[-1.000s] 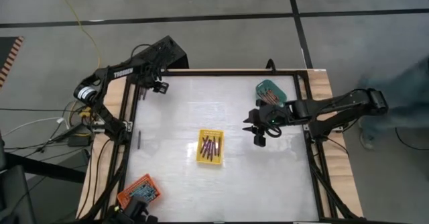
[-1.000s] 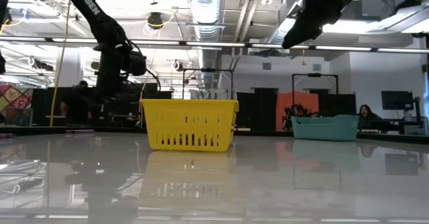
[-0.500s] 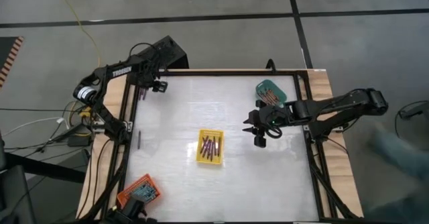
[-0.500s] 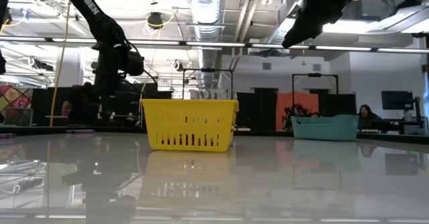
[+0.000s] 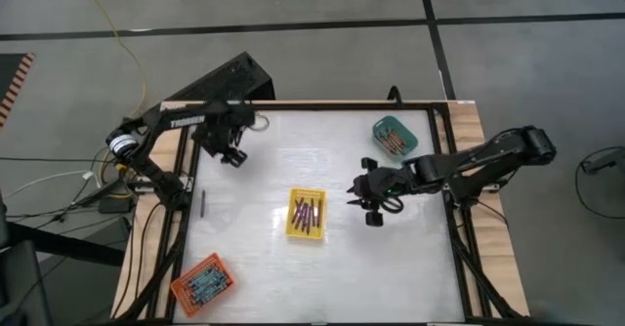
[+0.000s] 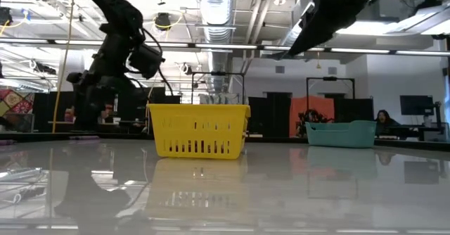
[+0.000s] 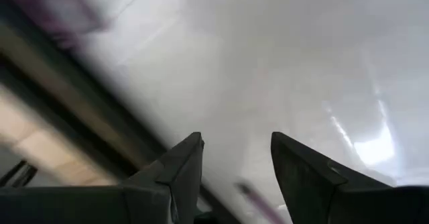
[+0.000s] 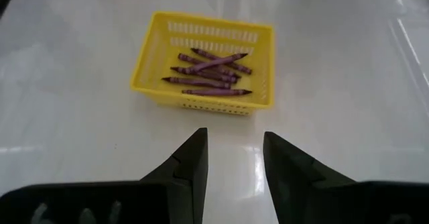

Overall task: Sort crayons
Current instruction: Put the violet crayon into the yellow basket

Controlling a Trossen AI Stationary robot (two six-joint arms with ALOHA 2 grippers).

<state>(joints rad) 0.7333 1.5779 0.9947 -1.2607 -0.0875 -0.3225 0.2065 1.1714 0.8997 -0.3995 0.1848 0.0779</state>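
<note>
Two arms over one white surface (image 5: 391,258). Three trays: yellow tray (image 5: 306,215) mid-surface with about seven purple crayons (image 8: 209,73), teal tray (image 5: 394,137) at the far right corner with some reddish ones, orange tray (image 5: 202,280) near left. Loose crayons lie by the left edge.

Right gripper (image 5: 372,204) hovers beside yellow, jaws apart and empty; I'd drop straight down onto a single crayon. Left gripper (image 5: 232,154), also open, is moving at the far left.

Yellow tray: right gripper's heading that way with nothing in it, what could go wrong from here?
1. The purple crayons lie crossed in the yellow tray; the open right gripper may pinch two.
2. The tray looks light; a low approach could shove it.
3. Loose crayons lie by the table's left edge, near the frame, an awkward pick for the open left gripper.
</note>
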